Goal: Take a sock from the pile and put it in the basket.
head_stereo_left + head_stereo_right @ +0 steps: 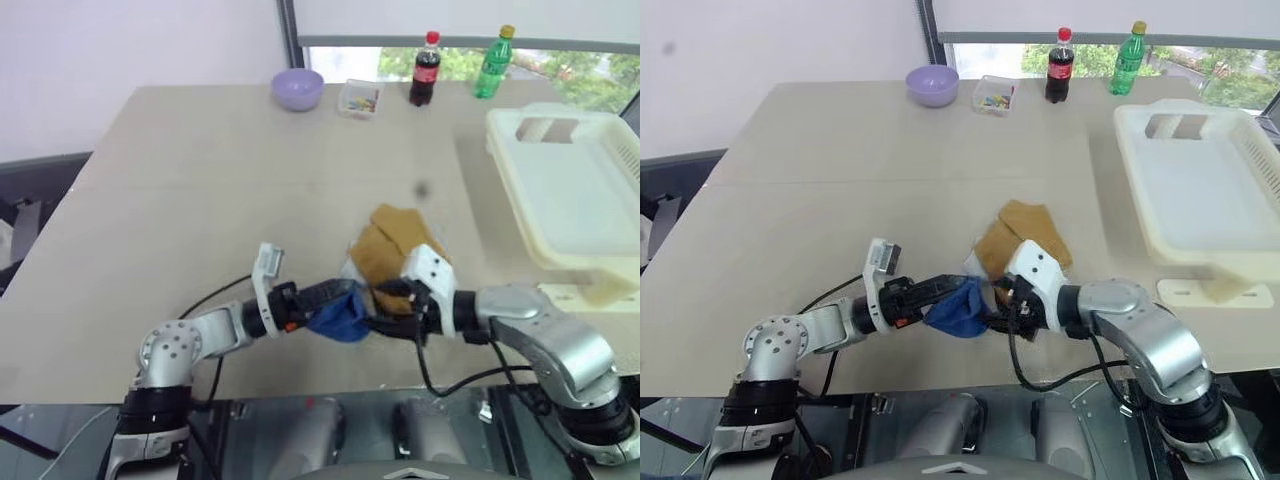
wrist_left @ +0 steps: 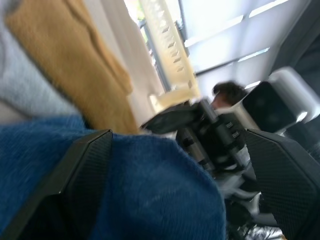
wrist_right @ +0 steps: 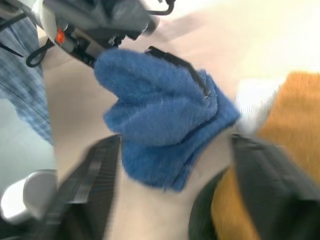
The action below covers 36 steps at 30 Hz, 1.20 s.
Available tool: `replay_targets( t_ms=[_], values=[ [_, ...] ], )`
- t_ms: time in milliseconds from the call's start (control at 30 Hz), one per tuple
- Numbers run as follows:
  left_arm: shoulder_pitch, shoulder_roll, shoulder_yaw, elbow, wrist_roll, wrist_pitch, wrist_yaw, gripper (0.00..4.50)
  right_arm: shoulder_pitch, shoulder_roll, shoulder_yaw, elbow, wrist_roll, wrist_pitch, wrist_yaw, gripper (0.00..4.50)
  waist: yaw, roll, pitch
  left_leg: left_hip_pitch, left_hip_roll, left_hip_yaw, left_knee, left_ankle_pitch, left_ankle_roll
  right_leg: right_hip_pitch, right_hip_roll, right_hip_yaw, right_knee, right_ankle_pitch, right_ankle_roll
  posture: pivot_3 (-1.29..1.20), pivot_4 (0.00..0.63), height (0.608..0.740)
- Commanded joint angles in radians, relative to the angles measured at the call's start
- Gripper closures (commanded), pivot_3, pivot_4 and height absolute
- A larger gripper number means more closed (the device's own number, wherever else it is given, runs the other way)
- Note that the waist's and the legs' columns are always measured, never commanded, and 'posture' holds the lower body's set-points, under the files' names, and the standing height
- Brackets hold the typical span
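Blue sock (image 1: 338, 315) draped on left gripper (image 1: 345, 300), jaws spread wide inside it; right gripper (image 1: 385, 308) open, empty, just beside, near table (image 1: 180, 200) front edge.

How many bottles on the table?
2, both at the table's far edge by the window: a cola bottle with a red cap, and a green bottle beside it, nearer the basket.

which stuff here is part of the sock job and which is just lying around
Part of the job:
- blue sock, draped over the open left gripper
- right gripper, open beside it
- pile of yellow socks
- basket

Just lying about:
- lilac bowl
- small clear tray
- cola bottle
- green bottle
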Motion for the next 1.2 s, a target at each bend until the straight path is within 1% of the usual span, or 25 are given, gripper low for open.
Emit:
replay_targets(
  t_ms=[33, 100, 167, 233, 333, 400, 567, 600, 700, 767, 900, 1000, 1200],
  values=[
    [-0.002, -0.003, -0.001, -0.015, 0.021, -0.026, -0.029, 0.00, 0.004, 0.017, -0.106, -0.057, 0.092, 0.083, -0.049, 0.01, 0.004, 0.000, 0.000, 0.000, 0.000, 0.000, 0.000, 0.000, 0.000, 0.000, 0.000, 0.000, 0.000, 0.000, 0.000, 0.00, 0.150, 0.740],
    [-0.005, -0.002, -0.004, -0.004, 0.041, -0.037, -0.040, 0.00, 0.003, 0.069, -0.150, -0.073, 0.167, 0.177, -0.078, 0.01, 0.006, 0.000, 0.000, 0.000, 0.000, 0.000, 0.000, 0.000, 0.000, 0.000, 0.000, 0.000, 0.000, 0.000, 0.000, 0.00, 0.150, 0.740],
    [-0.009, -0.010, -0.004, 0.004, 0.049, -0.048, -0.044, 0.00, -0.002, 0.161, -0.178, -0.078, 0.217, 0.281, -0.139, 0.01, 0.005, 0.000, 0.000, 0.000, 0.000, 0.000, 0.000, 0.000, 0.000, 0.000, 0.000, 0.000, 0.000, 0.000, 0.000, 0.00, 0.150, 0.740],
    [-0.010, -0.015, -0.006, 0.005, 0.057, -0.051, -0.050, 0.00, -0.005, 0.228, -0.179, -0.076, 0.226, 0.360, -0.200, 0.01, 0.006, 0.000, 0.000, 0.000, 0.001, 0.000, 0.000, 0.000, 0.000, -0.001, 0.000, 0.000, 0.001, 0.000, 0.000, 0.00, 0.150, 0.740],
    [-0.007, -0.020, -0.009, 0.003, 0.070, -0.055, -0.056, 0.00, -0.007, 0.361, -0.225, -0.068, 0.230, 0.488, -0.281, 0.01, 0.007, 0.000, 0.000, -0.001, 0.000, 0.000, 0.000, 0.000, 0.000, -0.002, 0.000, 0.000, 0.001, 0.000, 0.000, 0.00, 0.150, 0.740],
    [-0.003, -0.025, -0.008, 0.000, 0.070, -0.057, -0.058, 0.00, -0.011, 0.422, -0.245, -0.054, 0.231, 0.526, -0.321, 0.01, 0.007, 0.001, 0.000, -0.001, 0.000, 0.000, 0.000, 0.000, 0.000, -0.002, 0.000, 0.000, 0.001, 0.000, 0.000, 0.00, 0.150, 0.740],
    [0.015, -0.029, -0.011, -0.024, 0.063, -0.065, -0.074, 0.00, -0.024, 0.502, -0.274, 0.020, 0.205, 0.532, -0.426, 0.01, 0.005, 0.001, 0.000, -0.001, 0.000, 0.000, 0.000, 0.000, 0.000, -0.002, 0.000, 0.000, 0.001, 0.000, 0.000, 0.00, 0.150, 0.740],
    [0.017, -0.030, -0.011, -0.027, 0.062, -0.065, -0.076, 0.00, -0.027, 0.512, -0.283, 0.030, 0.207, 0.532, -0.442, 0.01, 0.005, 0.001, 0.000, -0.001, 0.000, 0.000, 0.000, 0.000, 0.000, -0.002, 0.000, 0.000, 0.002, 0.000, 0.000, 0.00, 0.150, 0.740],
    [0.035, -0.024, -0.006, -0.039, 0.057, -0.066, -0.080, 0.00, -0.022, 0.453, -0.244, 0.045, 0.190, 0.532, -0.474, 0.01, 0.004, 0.001, 0.000, -0.001, 0.000, 0.000, 0.000, 0.000, 0.000, -0.003, 0.000, 0.001, 0.002, 0.000, 0.000, 0.00, 0.150, 0.740],
    [0.055, -0.019, -0.006, -0.048, 0.063, -0.071, -0.086, 0.00, -0.013, 0.417, -0.226, 0.048, 0.192, 0.532, -0.479, 0.01, 0.004, 0.001, 0.000, -0.001, 0.000, 0.000, 0.000, 0.000, 0.000, -0.003, 0.000, 0.001, 0.002, 0.000, 0.000, 0.00, 0.150, 0.740],
    [0.080, -0.020, -0.002, -0.063, 0.059, -0.075, -0.080, 0.00, 0.014, 0.389, -0.206, 0.046, 0.228, 0.532, -0.473, 0.01, 0.007, 0.001, 0.000, -0.001, -0.001, 0.000, 0.000, 0.000, 0.000, -0.002, 0.000, 0.001, 0.002, 0.000, 0.000, 0.00, 0.150, 0.740],
    [0.093, -0.021, 0.002, -0.072, 0.053, -0.075, -0.076, 0.00, 0.032, 0.386, -0.190, 0.057, 0.258, 0.532, -0.472, 0.01, 0.005, 0.001, -0.001, 0.000, -0.001, 0.000, 0.000, 0.000, 0.000, -0.002, 0.000, 0.001, 0.002, 0.000, 0.000, 0.00, 0.150, 0.740],
    [0.124, -0.020, 0.011, -0.087, 0.051, -0.075, -0.068, 0.00, 0.006, 0.445, -0.201, 0.125, 0.298, 0.532, -0.485, 0.01, -0.004, 0.001, -0.001, 0.000, 0.000, 0.001, 0.000, 0.000, 0.000, -0.002, 0.000, 0.001, 0.002, 0.000, 0.000, 0.00, 0.150, 0.740]
  ],
)
